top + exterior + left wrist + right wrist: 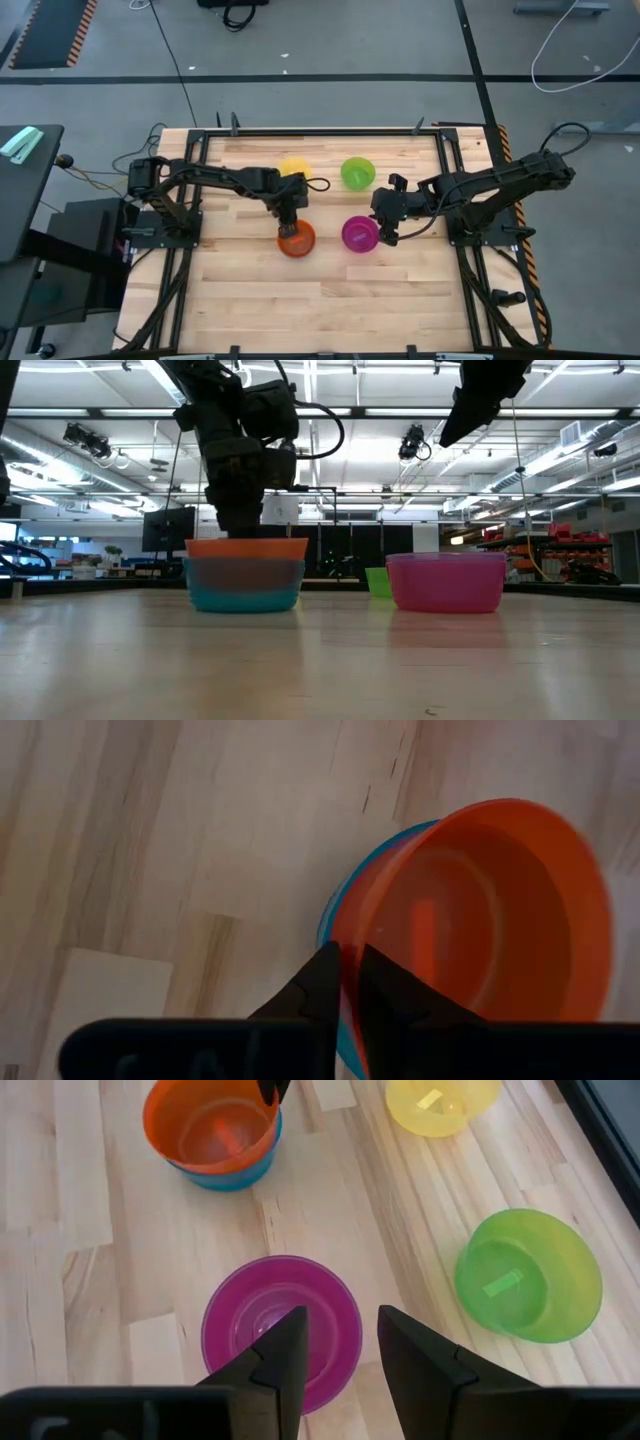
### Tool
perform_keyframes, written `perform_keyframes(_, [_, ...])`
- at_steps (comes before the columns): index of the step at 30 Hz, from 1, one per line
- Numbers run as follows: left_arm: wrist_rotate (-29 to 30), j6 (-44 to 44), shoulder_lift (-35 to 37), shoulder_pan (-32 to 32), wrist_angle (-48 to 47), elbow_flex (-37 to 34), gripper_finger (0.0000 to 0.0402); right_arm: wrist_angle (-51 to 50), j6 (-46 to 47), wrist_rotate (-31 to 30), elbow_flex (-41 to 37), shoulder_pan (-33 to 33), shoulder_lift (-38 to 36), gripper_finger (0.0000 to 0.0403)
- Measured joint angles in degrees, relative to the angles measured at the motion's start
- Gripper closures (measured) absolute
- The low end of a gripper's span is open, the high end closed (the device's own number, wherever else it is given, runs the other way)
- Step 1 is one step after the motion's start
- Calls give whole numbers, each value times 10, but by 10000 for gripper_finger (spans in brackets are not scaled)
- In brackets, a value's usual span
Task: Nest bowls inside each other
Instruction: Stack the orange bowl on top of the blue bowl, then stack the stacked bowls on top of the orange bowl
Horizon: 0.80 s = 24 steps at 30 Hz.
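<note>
An orange bowl (296,240) sits nested in a blue bowl (244,596) on the table, left of centre. My left gripper (347,982) is shut on the orange bowl's rim. A magenta bowl (359,234) stands on its base to the right of them. My right gripper (340,1348) is open and hangs well above the magenta bowl's right rim, touching nothing. A yellow bowl (294,167) and a green bowl (357,172) stand farther back. My left gripper pinches the orange bowl's rim (352,935) on its far side, one finger inside the bowl (388,995) and one outside (322,982). The fingers come from above, pointing down. The orange bowl sits level inside the blue bowl, which rests on the table.
Black metal rails (452,180) frame the wooden table at the left, right and far sides. The near half of the tabletop (320,310) holds no objects.
</note>
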State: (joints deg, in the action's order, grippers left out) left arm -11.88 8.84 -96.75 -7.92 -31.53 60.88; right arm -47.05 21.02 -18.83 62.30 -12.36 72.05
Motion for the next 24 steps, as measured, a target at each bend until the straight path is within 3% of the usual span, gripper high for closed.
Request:
perform_keyframes(11, [0, 10, 0, 0, -41, 31, 302, 0, 5, 3, 0, 4, 0, 273])
perform_keyframes(24, [9, -20, 1, -20, -100, 82, 273, -13, 18, 83, 0, 54, 51, 270])
